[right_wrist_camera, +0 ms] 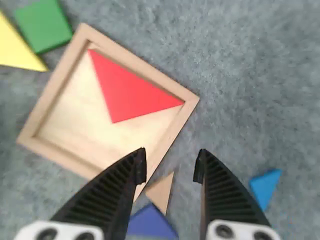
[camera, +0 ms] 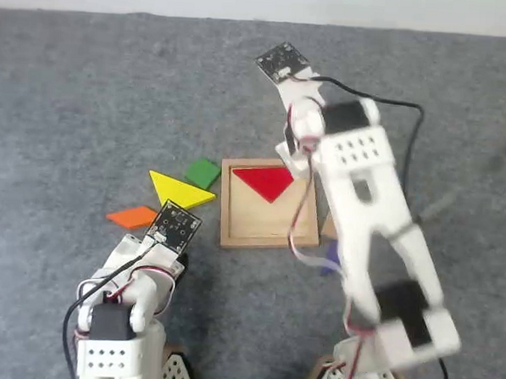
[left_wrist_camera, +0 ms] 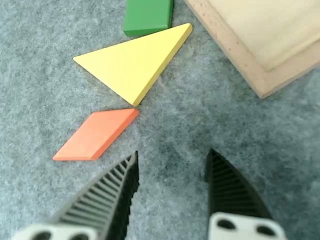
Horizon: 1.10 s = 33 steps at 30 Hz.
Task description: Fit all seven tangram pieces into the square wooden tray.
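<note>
The square wooden tray (camera: 234, 235) (right_wrist_camera: 47, 142) lies mid-table with a red triangle (camera: 264, 182) (right_wrist_camera: 130, 92) in its far half. To its left lie a yellow triangle (camera: 178, 190) (left_wrist_camera: 132, 65), a green square (camera: 202, 172) (left_wrist_camera: 147, 15) and an orange parallelogram (camera: 133, 217) (left_wrist_camera: 95, 135). My left gripper (left_wrist_camera: 172, 160) is open, low over the carpet just short of the orange piece. My right gripper (right_wrist_camera: 169, 167) is open above the tray's right edge. A tan small triangle (right_wrist_camera: 161, 190), a dark blue piece (right_wrist_camera: 150, 222) and a light blue triangle (right_wrist_camera: 265, 185) lie right of the tray.
Grey carpet covers the table. The right arm (camera: 362, 204) stretches over the tray's right side and hides part of the pieces there. The left arm's base (camera: 114, 335) stands at the near edge. A black cable (camera: 413, 138) hangs from the right arm.
</note>
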Tool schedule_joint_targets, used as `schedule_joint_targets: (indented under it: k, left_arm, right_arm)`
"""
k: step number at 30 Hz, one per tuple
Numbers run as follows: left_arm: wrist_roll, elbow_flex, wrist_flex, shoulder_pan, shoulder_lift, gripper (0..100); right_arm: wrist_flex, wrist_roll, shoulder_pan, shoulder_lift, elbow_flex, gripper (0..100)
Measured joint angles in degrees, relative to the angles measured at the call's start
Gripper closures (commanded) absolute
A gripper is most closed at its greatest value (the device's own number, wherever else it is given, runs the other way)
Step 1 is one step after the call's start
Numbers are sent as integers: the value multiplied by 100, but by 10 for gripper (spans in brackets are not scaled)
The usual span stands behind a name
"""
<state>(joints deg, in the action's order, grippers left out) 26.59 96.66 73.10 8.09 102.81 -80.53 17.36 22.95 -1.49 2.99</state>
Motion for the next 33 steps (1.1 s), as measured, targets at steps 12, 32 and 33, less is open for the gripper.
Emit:
schedule_joint_targets:
  k: [12,32,33]
  left_arm:
    - [0,0,0,-79,0,791]
    - [0,0,0,-1248,0,791]
    - [0,0,0,-1248,0,791]
  right_arm:
    - [1327,-35,273,-2505,-4281,830]
    - [1811,879,-1653,-4580,-5960,826]
    - [1811,1081,-1846,-4580,-5960,826]
